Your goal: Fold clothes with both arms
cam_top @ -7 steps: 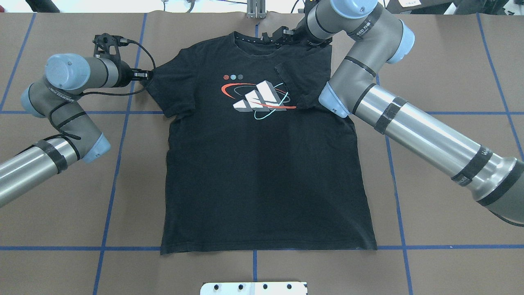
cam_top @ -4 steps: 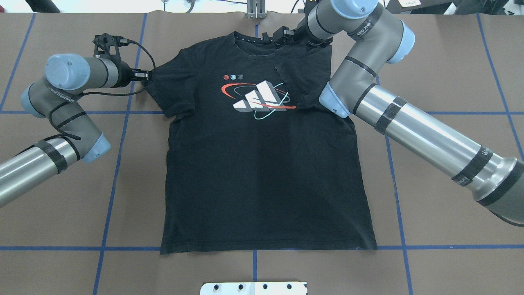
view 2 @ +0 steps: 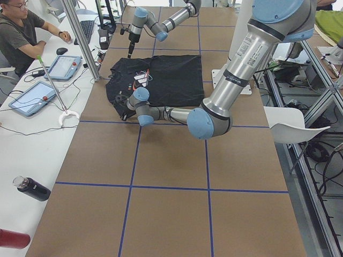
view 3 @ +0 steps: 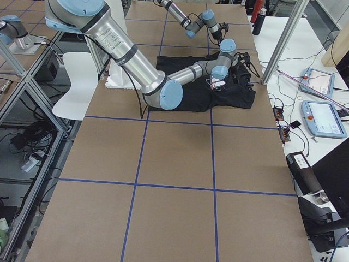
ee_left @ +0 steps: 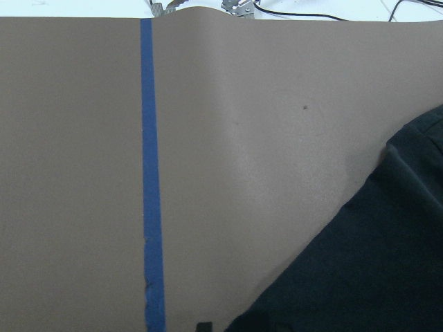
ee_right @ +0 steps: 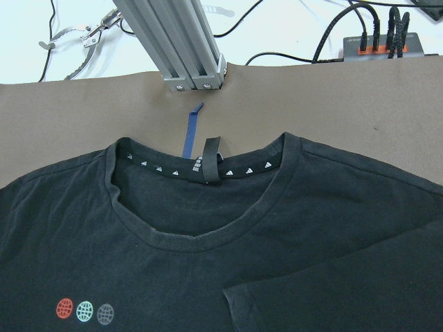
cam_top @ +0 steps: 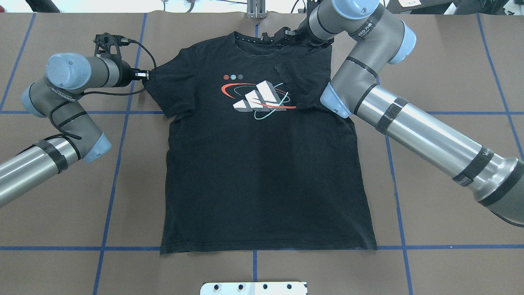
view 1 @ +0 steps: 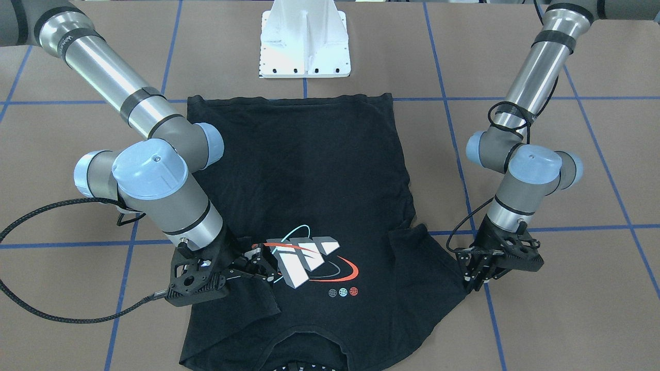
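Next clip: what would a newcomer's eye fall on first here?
A black T-shirt lies spread flat, its white, red and teal chest print facing up. One sleeve is folded in over the chest beside the right tool, while the left tool sits at the edge of the other sleeve.

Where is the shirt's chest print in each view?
Front-facing: chest print lower centre, upside down.
Overhead: print upper centre.
Exterior left: print tiny, upper left.
Exterior right: print small, upper right.
Left wrist: not in it.
Right wrist: only its three dots, bottom left.
Landmark: collar, beside the print.
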Controlling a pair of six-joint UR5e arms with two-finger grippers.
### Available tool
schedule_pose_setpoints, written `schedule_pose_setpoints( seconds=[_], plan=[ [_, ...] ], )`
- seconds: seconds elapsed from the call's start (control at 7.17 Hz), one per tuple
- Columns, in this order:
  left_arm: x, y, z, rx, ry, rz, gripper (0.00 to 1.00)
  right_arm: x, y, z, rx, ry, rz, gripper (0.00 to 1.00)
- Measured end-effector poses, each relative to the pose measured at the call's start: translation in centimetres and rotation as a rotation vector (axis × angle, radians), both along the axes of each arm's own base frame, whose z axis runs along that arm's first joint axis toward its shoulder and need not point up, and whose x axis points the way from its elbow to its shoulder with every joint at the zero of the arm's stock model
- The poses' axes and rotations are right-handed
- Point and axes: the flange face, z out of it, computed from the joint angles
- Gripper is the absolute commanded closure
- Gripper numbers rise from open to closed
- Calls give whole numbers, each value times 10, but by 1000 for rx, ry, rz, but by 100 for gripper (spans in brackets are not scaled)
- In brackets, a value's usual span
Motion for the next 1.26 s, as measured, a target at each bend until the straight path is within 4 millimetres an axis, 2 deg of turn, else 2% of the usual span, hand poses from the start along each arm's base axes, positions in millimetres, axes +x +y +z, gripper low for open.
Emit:
schedule_pose_setpoints(
  seconds=[0.28, 0.42, 0.56, 0.84, 0.98, 1.12, 1.26],
  plan=[
    [0, -1, -2, -7, 0, -1, 100, 1, 0, 1, -1, 0, 1, 1],
    [-3, -2, -9, -3, 9, -2, 100, 1, 0, 1, -1, 0, 1, 1],
    [-7, -2, -27, -2, 22, 3, 100, 1, 0, 1, -1, -1, 1, 1],
    [-10, 2, -83, -57, 45, 2, 100, 5, 1, 4, -2, -4, 3, 1],
    [0, 3, -110, -105, 92, -19, 100, 9, 3, 8, -3, -6, 6, 1],
    [25, 1, -141, -152, 149, -36, 100, 15, 4, 11, -7, -11, 11, 1],
    [60, -5, -174, -193, 195, -58, 100, 24, 7, 14, -14, -21, 12, 1]
  ],
)
